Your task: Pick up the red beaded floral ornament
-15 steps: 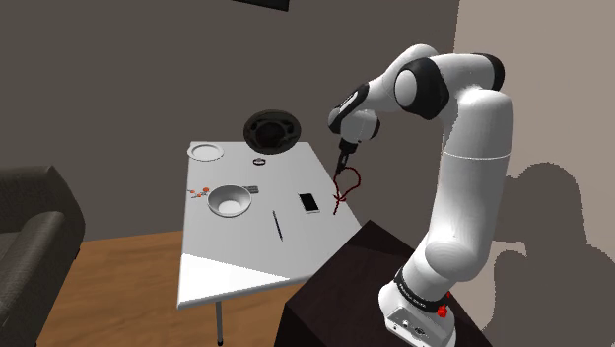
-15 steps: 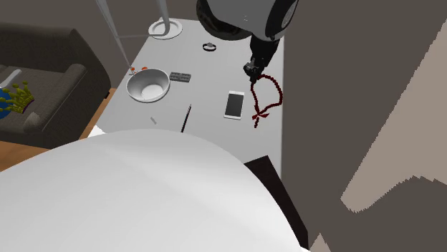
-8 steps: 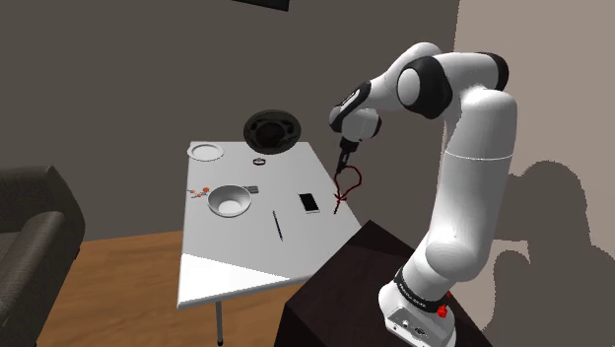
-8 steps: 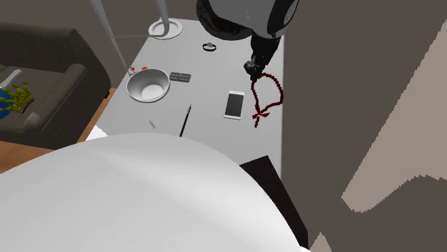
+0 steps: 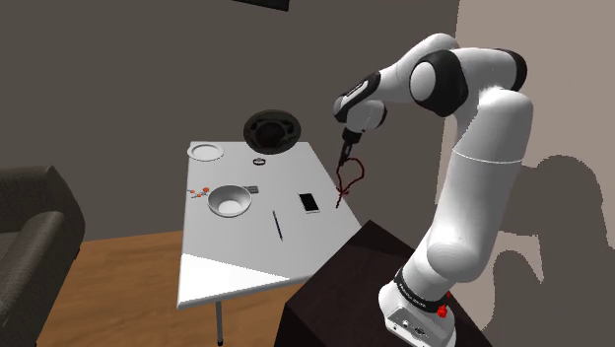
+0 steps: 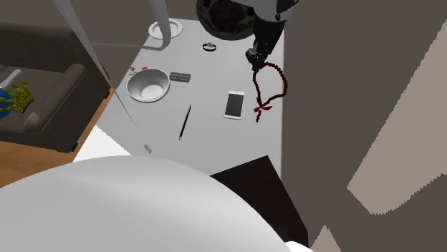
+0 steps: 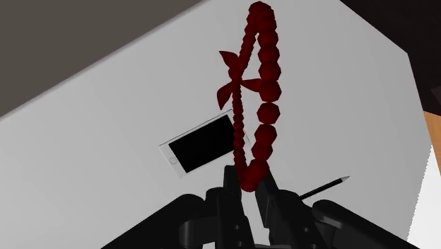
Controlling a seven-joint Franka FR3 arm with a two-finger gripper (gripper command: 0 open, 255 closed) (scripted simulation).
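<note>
The dark red beaded ornament (image 5: pixel 347 178) is a loop of beads with a small bow at its lower end. It hangs from my gripper (image 5: pixel 344 153) above the white table's (image 5: pixel 237 256) right edge in the shoulder view. In the second exterior view the ornament (image 6: pixel 268 88) dangles below the gripper (image 6: pixel 256 59), off the surface. In the wrist view my black fingers (image 7: pixel 232 198) are shut on the top of the bead loop (image 7: pixel 260 106), which stretches away from the gripper over the table.
On the table lie a white phone (image 5: pixel 309 202), a dark pen (image 5: pixel 277 226), a white bowl (image 5: pixel 229 201), a small plate (image 5: pixel 206 152), a dark round dish (image 5: pixel 270 129) and a small ring (image 6: pixel 209 47). A dark sofa (image 5: pixel 30 237) stands at the shoulder view's left. The stand (image 5: pixel 345 296) is below.
The arm has risen and drawn back a little. The ornament has gone up with the gripper and now hangs free of the table.
</note>
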